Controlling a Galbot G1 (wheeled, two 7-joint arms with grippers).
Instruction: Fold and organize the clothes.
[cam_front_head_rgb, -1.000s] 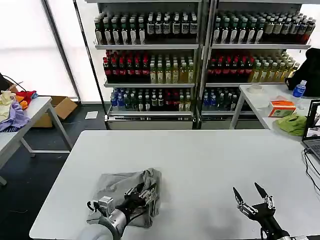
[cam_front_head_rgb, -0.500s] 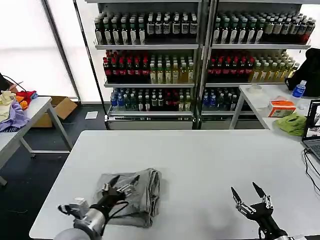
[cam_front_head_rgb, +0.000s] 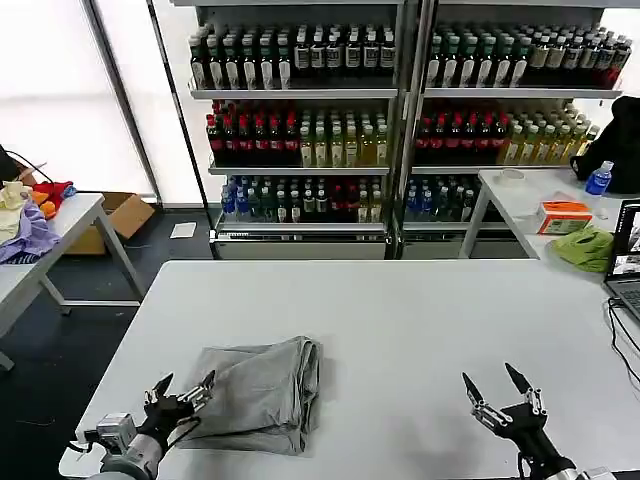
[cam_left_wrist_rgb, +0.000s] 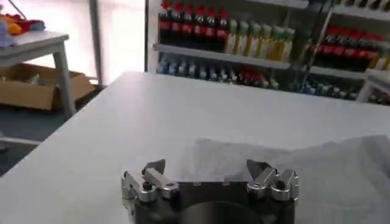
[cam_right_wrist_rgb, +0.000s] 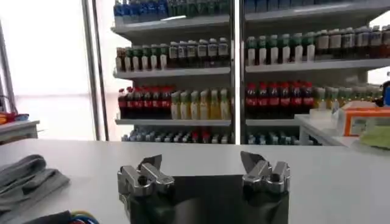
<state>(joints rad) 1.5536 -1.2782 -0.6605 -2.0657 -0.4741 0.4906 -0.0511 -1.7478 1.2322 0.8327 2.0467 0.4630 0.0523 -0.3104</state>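
- Pulled back off the folded grey shirt (cam_front_head_rgb: 258, 393) since a second ago: left gripper (cam_front_head_rgb: 182, 388) now just off the shirt's left edge, fingers spread, holding nothing.
- Shirt itself unmoved, lying folded flat on the white table (cam_front_head_rgb: 400, 320), toward its front-left.
- Right gripper (cam_front_head_rgb: 497, 388) well right of the shirt, low at the table's front edge, fingers apart, empty, same spot as before.
- Drinks shelves (cam_front_head_rgb: 400, 110) behind the table.
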